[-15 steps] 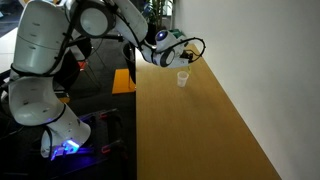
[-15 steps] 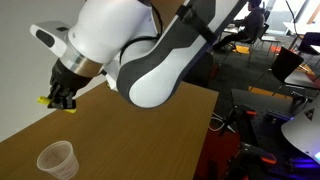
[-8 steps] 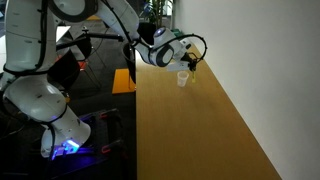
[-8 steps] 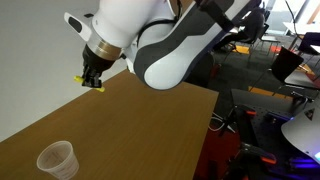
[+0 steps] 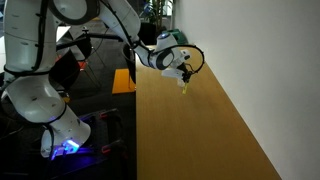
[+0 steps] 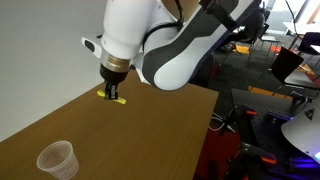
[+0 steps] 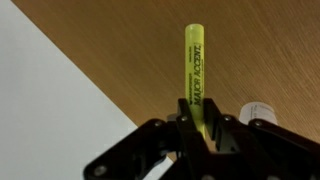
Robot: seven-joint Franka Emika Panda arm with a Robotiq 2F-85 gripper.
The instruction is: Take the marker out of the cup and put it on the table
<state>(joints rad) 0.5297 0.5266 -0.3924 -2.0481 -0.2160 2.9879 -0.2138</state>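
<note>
The claw (image 7: 197, 115) is squeezing shut on the marker (image 7: 194, 60). Its two fingers are pinching it near the middle, and the yellow-green stick is poking out on both sides of them. In an exterior view the claw (image 6: 112, 88) is pointing down, and the marker (image 6: 115, 98) is lying almost flat under it, well above the bench (image 6: 150, 140). The marker is not touching the wood but hanging well above it.

The marker is out of the cup (image 6: 57, 158). The cup is standing upright and empty on the bench, well apart from the claw. In the wrist view a small whitish bit is showing just beside the claw, and I am guessing that is the cup (image 7: 262, 108) too. The white wall (image 7: 40, 90) is running along one edge of the bench.

I am thinking the marker is light and stiff, so it is not bending or sagging in the claw. It is also smooth and round, so it could slip out or roll away once it is let go. Holding it near the middle is working fine, and a grip by the end would be less steady. The job is looking nearly done, because the marker only needs to be laid down gently.
</note>
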